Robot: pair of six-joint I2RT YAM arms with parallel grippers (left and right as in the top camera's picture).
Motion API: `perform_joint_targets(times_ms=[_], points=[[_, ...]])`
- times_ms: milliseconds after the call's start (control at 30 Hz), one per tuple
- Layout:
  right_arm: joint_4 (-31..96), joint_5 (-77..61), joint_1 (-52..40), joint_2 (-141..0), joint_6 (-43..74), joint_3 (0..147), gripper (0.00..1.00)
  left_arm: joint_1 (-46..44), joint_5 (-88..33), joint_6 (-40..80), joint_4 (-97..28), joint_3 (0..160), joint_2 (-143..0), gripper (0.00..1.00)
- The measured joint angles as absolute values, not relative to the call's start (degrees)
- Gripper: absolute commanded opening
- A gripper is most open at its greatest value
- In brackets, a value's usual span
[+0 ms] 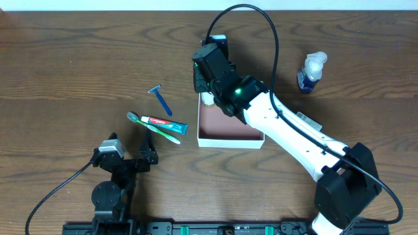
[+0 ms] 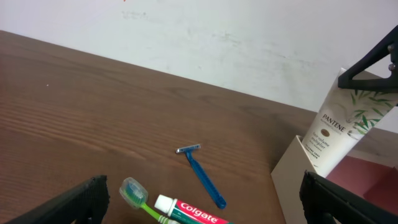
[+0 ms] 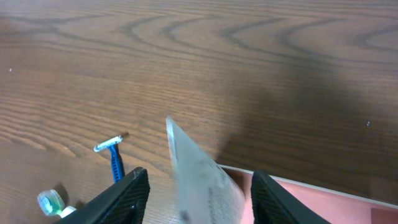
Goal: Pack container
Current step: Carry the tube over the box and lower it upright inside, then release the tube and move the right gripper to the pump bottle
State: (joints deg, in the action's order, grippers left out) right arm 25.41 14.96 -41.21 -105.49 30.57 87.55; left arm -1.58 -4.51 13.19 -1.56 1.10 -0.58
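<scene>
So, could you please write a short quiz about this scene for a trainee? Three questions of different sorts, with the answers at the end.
1. True or false: the razor lies inside the container.
2. What does the right gripper hold?
A. the razor
B. the Pantene tube
C. nothing
3. Name the three items that lie on the table to the left of the container.

Key
1. False. It lies on the table, outside the container.
2. B.
3. The razor, the toothbrush and the Colgate toothpaste.
</scene>
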Motion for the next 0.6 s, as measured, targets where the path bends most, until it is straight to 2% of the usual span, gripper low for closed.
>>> perform_joint_targets(times_ms=[167,300,467,600], points=[[25.78,14.5,-41.21,-103.5,29.69,87.55,0.58,-1.58,-4.54,13.19,-1.58,1.1,-0.58,0.98],[27.94,14.76,-41.12,-97.17,28.21,87.55,0.64,-1.61,-4.51,13.17,-1.56,1.1,-0.58,0.98],[33.61,17.32,-39.31,-86.65,25.87,87.74,0.63,-1.58,-4.54,13.19,-1.56,1.1,-0.58,0.98],[39.68,20.47,-33.93,-81.87,23.2,88.16,0.63,-1.58,-4.51,13.19,-1.56,1.1,-0.58,0.98]])
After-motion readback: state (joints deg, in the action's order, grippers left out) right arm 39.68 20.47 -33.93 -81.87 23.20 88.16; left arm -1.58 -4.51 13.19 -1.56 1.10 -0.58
